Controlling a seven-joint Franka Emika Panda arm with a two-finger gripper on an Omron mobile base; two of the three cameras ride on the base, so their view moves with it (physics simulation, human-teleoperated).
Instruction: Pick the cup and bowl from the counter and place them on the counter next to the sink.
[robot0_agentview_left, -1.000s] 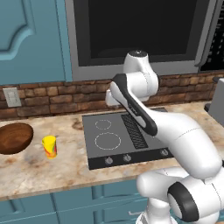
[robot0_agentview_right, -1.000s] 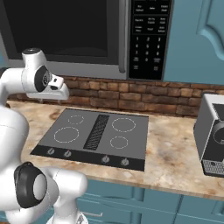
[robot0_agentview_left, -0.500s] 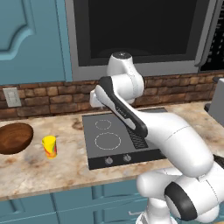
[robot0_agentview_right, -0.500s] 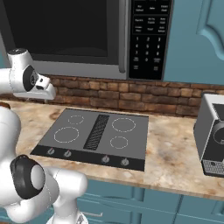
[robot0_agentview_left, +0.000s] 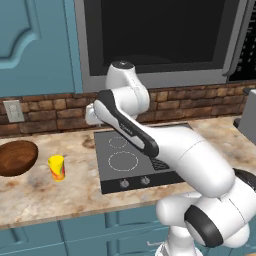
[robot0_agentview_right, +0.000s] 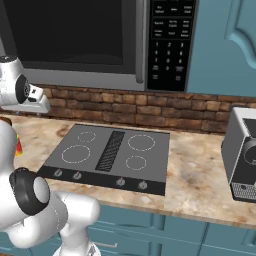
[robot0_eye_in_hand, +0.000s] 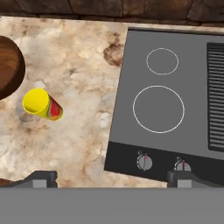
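The cup (robot0_eye_in_hand: 41, 104), a small yellow tumbler with red splotches, stands on the tan marbled counter (robot0_eye_in_hand: 78, 131) left of the stovetop; it is also in the left base view (robot0_agentview_left: 56, 167). The bowl (robot0_agentview_left: 17, 157), wide and dark wood, sits just left of the cup, and its edge (robot0_eye_in_hand: 8, 65) shows in the hand view. My gripper (robot0_eye_in_hand: 113, 179) is open with nothing between its fingertips (robot0_eye_in_hand: 43, 178). It hangs high above the counter, to the right of the cup, over the stovetop's left edge. The sink is out of view.
A black stovetop (robot0_agentview_left: 135, 160) with knobs along its front (robot0_eye_in_hand: 144, 162) lies right of the cup. A brick backsplash and a microwave stand behind. A silver coffee machine (robot0_agentview_right: 242, 160) sits at the far right. A wall outlet (robot0_agentview_left: 13, 111) is above the bowl.
My arm has swung left from over the stovetop toward the cup and bowl. The gripper has stayed open. The cup and bowl have not moved.
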